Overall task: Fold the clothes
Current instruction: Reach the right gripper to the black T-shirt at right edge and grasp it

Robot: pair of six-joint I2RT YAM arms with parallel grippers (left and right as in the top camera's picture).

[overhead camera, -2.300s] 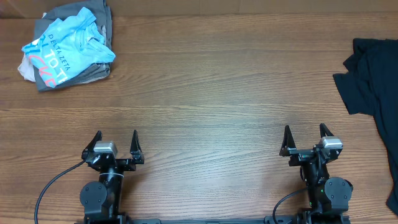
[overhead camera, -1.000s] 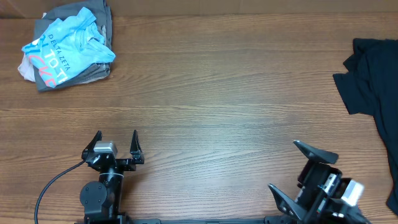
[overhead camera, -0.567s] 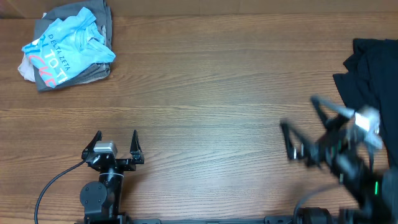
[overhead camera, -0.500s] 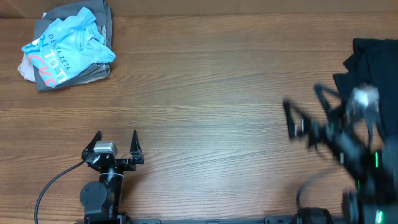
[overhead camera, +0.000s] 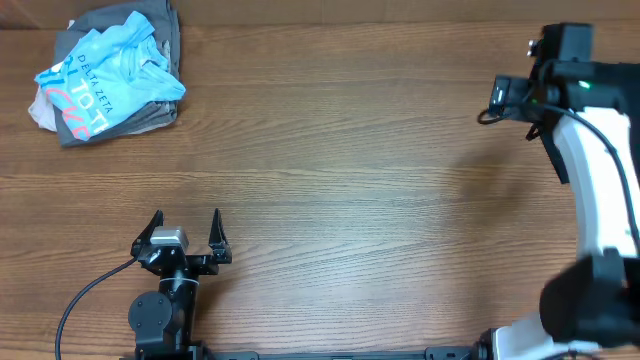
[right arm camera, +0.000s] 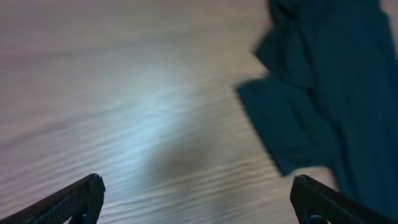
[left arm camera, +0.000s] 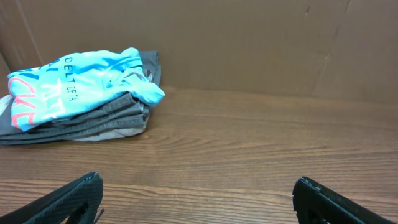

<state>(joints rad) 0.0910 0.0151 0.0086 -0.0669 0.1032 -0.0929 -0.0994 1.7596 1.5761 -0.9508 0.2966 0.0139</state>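
The black T-shirt (right arm camera: 323,81) lies crumpled on the wooden table at the far right; it appears blurred in the right wrist view. My right gripper (right arm camera: 199,193) hangs open well above the table, just left of the shirt, with nothing between its fingers. In the overhead view the raised right arm (overhead camera: 590,170) covers most of that shirt. My left gripper (overhead camera: 187,222) rests open at the table's front left, and is empty in the left wrist view (left arm camera: 199,193). A pile of folded clothes (overhead camera: 105,75) topped by a light blue printed shirt (left arm camera: 81,87) sits at the back left.
A brown cardboard wall (left arm camera: 249,43) stands behind the table's far edge. Bare wooden tabletop (overhead camera: 340,160) stretches between the pile and the black shirt. A black cable (overhead camera: 85,300) runs from the left gripper.
My right arm has lifted off its rest at the front edge and swung up and back to the right, over the black T-shirt. The left arm has not moved.
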